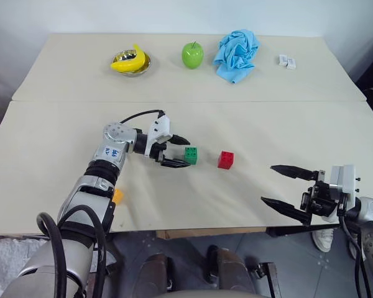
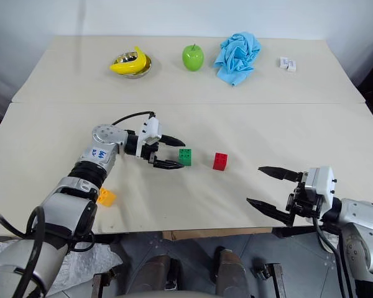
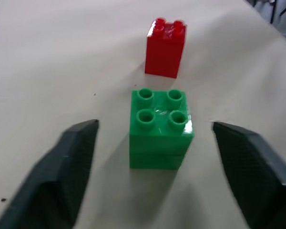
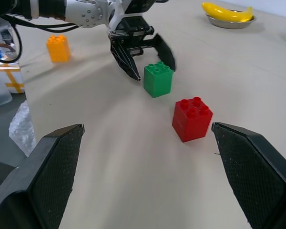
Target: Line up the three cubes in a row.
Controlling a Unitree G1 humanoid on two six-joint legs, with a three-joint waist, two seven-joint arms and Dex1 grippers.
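green cube (image 1: 191, 155) between spread left fingers (image 1: 174, 163), untouched.
red cube (image 1: 225, 159) just right; right fingers (image 1: 287, 210) spread, empty; no legible writing.

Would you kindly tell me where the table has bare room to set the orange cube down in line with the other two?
Bare table lies right of the red cube, up to the open right gripper. The strip behind the cubes, before the apple and cloth, is free too. It is crowded left of the green cube, where the open left gripper brackets it. The orange cube sits near the front edge.
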